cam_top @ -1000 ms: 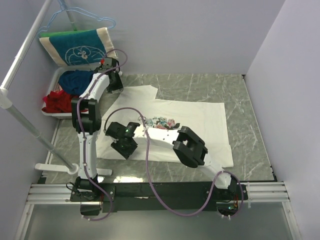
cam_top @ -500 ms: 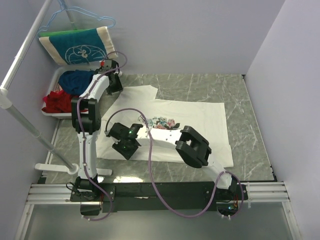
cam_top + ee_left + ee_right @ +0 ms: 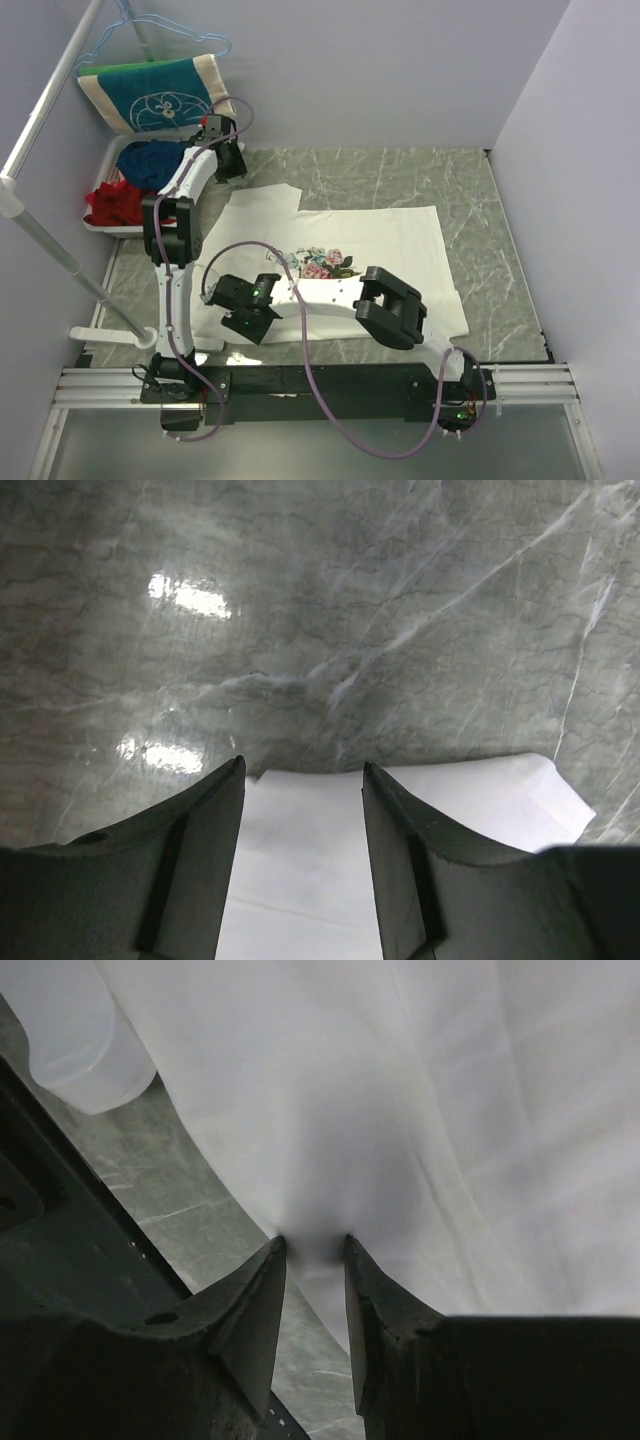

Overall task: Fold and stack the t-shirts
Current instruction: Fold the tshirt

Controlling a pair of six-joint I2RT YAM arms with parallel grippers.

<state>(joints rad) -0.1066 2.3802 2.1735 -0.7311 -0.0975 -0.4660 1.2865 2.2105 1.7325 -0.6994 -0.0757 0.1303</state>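
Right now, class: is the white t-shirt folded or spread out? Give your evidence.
Spread out. In the top view the t-shirt lies open on the table, flower print up, a sleeve sticking out.

L claw point(image 3: 303, 770) jaws apart, R claw point(image 3: 315, 1242) part open

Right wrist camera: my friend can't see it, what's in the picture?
The right gripper is part open at the edge of a white t-shirt, which shows between its dark tips. The cloth fills most of the picture; grey marble table shows at lower left.
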